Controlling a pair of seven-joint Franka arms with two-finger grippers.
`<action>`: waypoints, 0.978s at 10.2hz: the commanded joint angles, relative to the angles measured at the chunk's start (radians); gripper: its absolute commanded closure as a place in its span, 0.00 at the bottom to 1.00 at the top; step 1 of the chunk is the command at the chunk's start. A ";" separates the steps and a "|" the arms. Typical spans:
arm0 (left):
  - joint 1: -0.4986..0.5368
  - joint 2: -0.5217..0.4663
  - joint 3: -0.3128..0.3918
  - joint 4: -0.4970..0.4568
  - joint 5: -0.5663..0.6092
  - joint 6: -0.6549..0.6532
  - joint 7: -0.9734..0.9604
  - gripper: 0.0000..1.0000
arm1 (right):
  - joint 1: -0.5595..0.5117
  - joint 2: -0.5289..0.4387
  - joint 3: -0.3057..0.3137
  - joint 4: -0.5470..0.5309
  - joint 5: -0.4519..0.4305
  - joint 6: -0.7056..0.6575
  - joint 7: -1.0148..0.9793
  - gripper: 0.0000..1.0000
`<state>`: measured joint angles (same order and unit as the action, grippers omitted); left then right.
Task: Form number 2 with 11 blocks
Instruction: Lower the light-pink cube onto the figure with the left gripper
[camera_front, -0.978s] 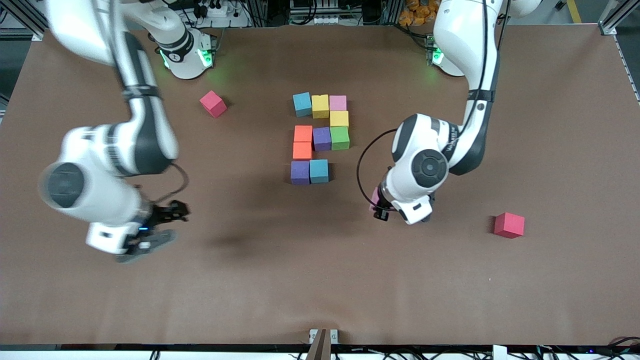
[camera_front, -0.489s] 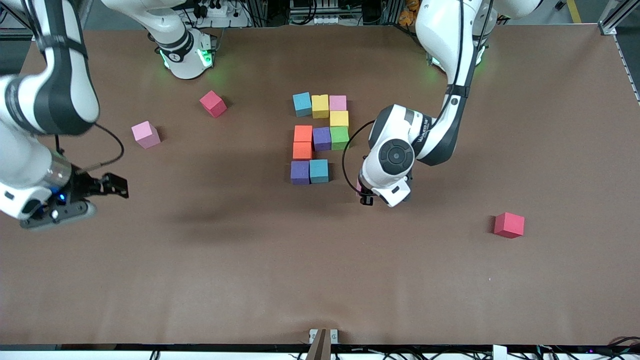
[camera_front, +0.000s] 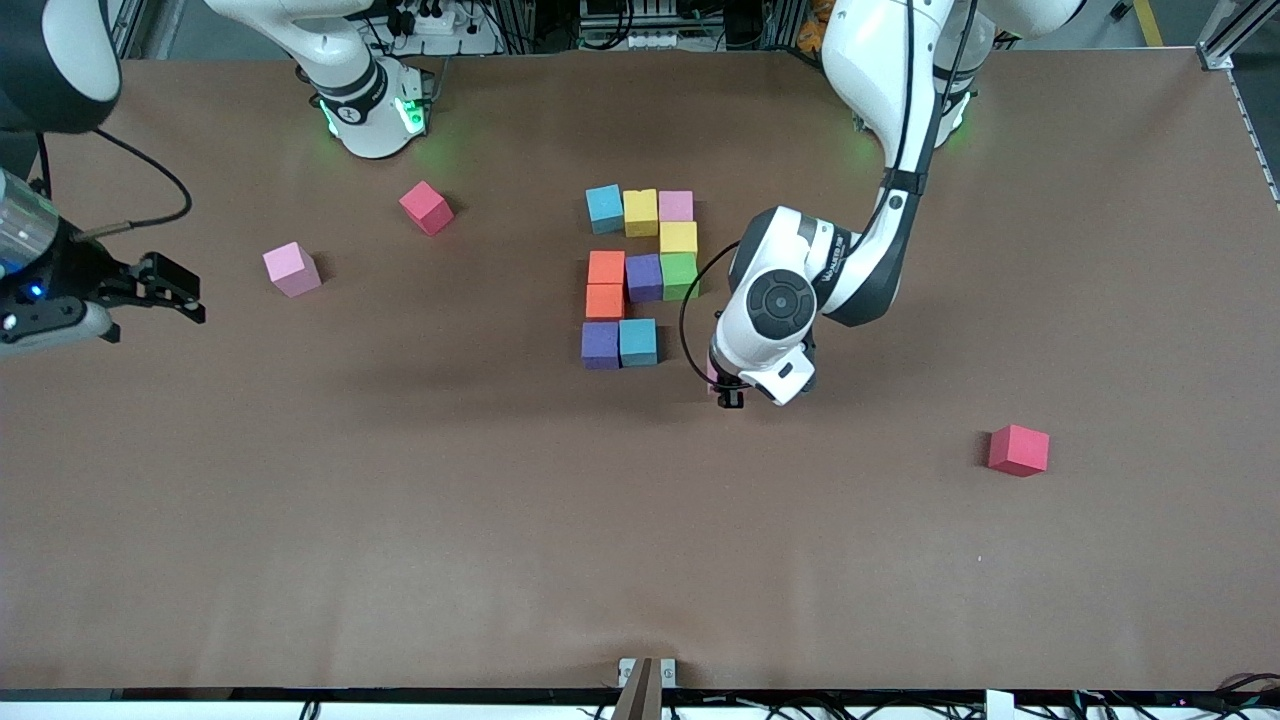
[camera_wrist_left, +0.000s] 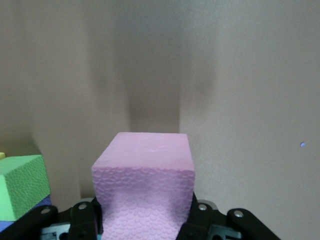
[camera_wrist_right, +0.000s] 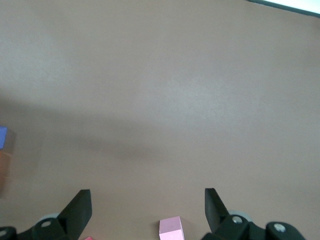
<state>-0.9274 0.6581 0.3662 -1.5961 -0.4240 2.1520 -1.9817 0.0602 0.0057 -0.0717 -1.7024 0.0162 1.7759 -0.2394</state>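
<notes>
Ten blocks lie grouped mid-table: cyan (camera_front: 604, 208), yellow (camera_front: 640, 211) and pink (camera_front: 676, 206) in the farthest row, and purple (camera_front: 599, 344) and cyan (camera_front: 637, 342) in the nearest. My left gripper (camera_front: 722, 386) (camera_wrist_left: 145, 222) is shut on a pink block (camera_wrist_left: 145, 185), over the table beside that nearest cyan block, toward the left arm's end. The green block (camera_wrist_left: 22, 182) shows beside it. My right gripper (camera_front: 185, 290) (camera_wrist_right: 147, 207) hangs open and holds nothing, near a loose pink block (camera_front: 292, 269) (camera_wrist_right: 170, 230).
One red cube (camera_front: 426, 207) lies near the right arm's base. A second red cube (camera_front: 1018, 449) sits toward the left arm's end, nearer the front camera. The brown table (camera_front: 640, 560) is bare nearer the camera than the blocks.
The left arm carried the pink block closer to the grouped blocks. The right arm swung away toward its own end of the table, uncovering the loose pink block.
</notes>
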 joint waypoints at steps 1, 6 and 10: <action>-0.051 -0.017 -0.003 -0.103 -0.002 0.112 -0.032 1.00 | -0.031 -0.041 0.029 0.002 -0.016 -0.054 0.102 0.00; -0.091 -0.022 -0.007 -0.151 -0.002 0.153 -0.071 1.00 | -0.020 -0.027 0.024 0.185 -0.021 -0.250 0.137 0.00; -0.133 -0.023 -0.007 -0.209 -0.002 0.272 -0.094 1.00 | -0.028 -0.021 0.021 0.182 -0.028 -0.243 0.140 0.00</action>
<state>-1.0517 0.6592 0.3544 -1.7775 -0.4240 2.4065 -2.0629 0.0519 -0.0222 -0.0671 -1.5337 0.0033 1.5432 -0.1205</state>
